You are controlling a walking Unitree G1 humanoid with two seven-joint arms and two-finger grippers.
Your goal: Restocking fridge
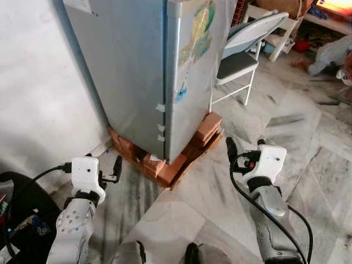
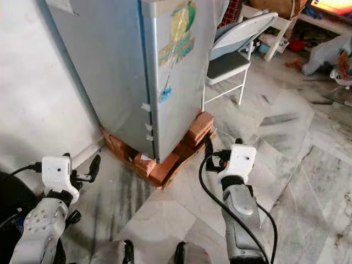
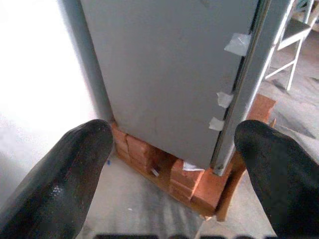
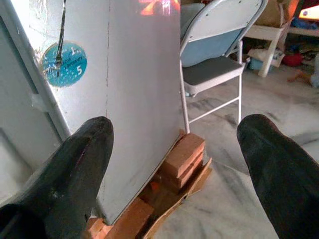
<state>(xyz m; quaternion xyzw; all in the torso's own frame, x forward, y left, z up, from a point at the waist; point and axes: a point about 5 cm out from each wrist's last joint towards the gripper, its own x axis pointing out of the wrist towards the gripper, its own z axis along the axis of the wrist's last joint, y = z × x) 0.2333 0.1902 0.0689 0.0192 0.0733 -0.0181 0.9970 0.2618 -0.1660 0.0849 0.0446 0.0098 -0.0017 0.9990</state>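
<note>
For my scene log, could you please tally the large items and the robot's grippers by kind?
Fridge: 1
Folding chair: 1
Grippers, left gripper and right gripper: 2
Total: 4

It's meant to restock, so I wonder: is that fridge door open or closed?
Closed. The fridge door sits flush against the cabinet, its edge seam showing no gap, with bits of tape across it. Both grippers hang in front with jaws apart, holding nothing.
</note>
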